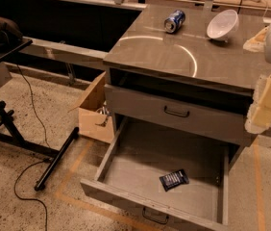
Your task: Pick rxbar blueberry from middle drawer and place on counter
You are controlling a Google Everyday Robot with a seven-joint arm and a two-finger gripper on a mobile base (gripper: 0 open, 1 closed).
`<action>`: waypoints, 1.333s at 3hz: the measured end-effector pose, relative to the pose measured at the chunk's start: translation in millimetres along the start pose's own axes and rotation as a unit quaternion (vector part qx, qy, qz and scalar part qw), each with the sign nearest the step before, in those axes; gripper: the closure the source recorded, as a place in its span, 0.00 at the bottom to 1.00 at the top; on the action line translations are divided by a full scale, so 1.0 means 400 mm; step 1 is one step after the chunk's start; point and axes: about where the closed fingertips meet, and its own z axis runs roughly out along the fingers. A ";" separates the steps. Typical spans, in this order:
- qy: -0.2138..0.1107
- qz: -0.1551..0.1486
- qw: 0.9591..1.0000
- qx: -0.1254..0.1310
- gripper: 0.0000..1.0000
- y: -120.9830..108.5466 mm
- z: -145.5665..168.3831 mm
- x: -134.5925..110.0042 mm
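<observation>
Claw (266, 105) at right edge of view, level with the closed upper drawer (140, 105), raised above the pulled-out middle drawer (142, 162). It is open; nothing visibly held.

Rxbar blueberry (174, 179) lies flat on the drawer floor, near the front wall, lying askew, apart from the side walls. Likely easy to reach from above.

Worktop (164, 57) carries a blue can (174, 21) on its side and a tilted white bowl (222, 24) towards the back; front stretch looks suited for setting the bar down.

Two drawers (140, 105) (140, 162), one rxbar blueberry (174, 179), one can (174, 21), one bowl (222, 24), one box (94, 114), one pincer (265, 105) at right edge.
</observation>
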 end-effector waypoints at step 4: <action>-0.041 0.023 0.998 -0.033 0.00 0.043 0.260 0.119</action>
